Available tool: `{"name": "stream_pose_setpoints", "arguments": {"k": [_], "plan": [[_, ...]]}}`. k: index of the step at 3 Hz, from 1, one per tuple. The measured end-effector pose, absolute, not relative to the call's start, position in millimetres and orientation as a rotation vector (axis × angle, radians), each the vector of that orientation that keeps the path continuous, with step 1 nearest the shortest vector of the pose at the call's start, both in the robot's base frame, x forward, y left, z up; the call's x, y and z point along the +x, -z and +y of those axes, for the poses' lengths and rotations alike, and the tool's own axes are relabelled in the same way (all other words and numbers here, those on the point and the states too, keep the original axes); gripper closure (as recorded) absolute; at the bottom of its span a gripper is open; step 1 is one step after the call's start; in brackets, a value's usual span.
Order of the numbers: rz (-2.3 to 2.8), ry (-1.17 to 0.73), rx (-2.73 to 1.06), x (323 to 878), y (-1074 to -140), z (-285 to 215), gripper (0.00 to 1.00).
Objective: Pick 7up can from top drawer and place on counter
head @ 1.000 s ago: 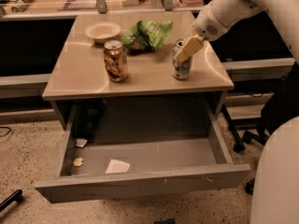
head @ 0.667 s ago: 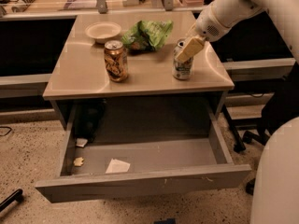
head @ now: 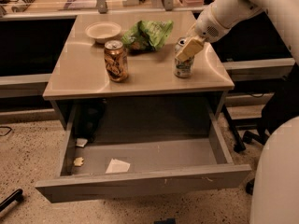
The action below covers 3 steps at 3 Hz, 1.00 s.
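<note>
The 7up can (head: 183, 67) stands upright on the counter (head: 84, 78), upper right of centre, with the tool (head: 189, 49) at its rim. Whether it pinches the can, I cannot tell. Best to release fully, then rise straight, avoiding tipping.

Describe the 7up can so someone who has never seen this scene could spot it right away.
Start at the tan counter above the open drawer. Two cans stand on it; the 7up can is the one near the right front corner, with the end effector at its top. It is silver-white with green markings, unlike the brown-gold can to its left.
</note>
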<state>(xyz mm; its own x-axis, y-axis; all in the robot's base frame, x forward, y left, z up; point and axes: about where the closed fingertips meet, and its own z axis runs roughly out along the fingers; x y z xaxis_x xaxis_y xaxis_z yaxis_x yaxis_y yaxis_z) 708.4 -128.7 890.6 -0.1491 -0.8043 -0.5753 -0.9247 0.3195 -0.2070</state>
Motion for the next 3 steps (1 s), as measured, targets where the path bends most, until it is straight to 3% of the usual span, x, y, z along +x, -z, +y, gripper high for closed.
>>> {"name": "stream_pose_setpoints", "arguments": {"k": [1,2,3], "plan": [[1.988,-0.259,-1.521,708.4,-890.6,-128.6,0.12],[1.988,-0.259,-1.521,708.4,-890.5,-128.6,0.0],[1.988,-0.259,-1.521,708.4,-890.5,-128.6,0.0]]}}
